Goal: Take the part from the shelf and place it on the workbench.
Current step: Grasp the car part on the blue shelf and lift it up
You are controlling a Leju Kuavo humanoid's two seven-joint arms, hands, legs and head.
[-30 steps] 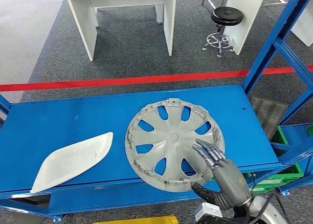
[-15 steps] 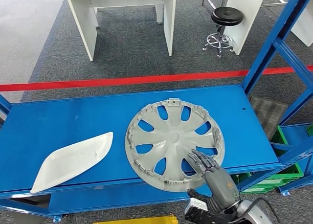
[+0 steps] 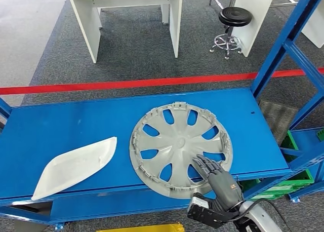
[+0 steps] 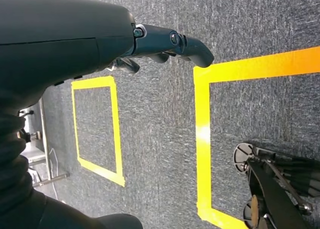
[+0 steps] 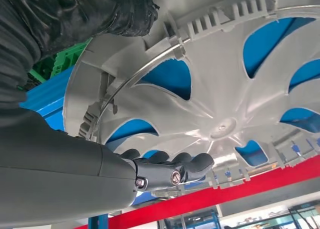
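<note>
1. Since a second ago my right hand has drawn back toward the near rim of the wheel cover, its fingers now lying flat across a spoke just inside the edge rather than further toward the far right rim.
2. From the right wrist view I see those fingers stretched over the cover's face, with the thumb up at the clipped rim; they look narrowly spread, yet I cannot tell whether they actually clamp the rim or merely rest on it.
3. At most part of my right thumb is hidden behind the wrist camera block in the head view.
4. My left hand hangs over grey carpet with yellow tape squares, fingers extended and holding nothing.
5. Unmoved, the wheel cover lies flat on the blue shelf, its near edge overhanging the shelf front slightly.
6. Well apart to its left sits a white moulded trim panel, unchanged.
7. Beyond the shelf a red floor line, white tables and a black stool stand as before.
</note>
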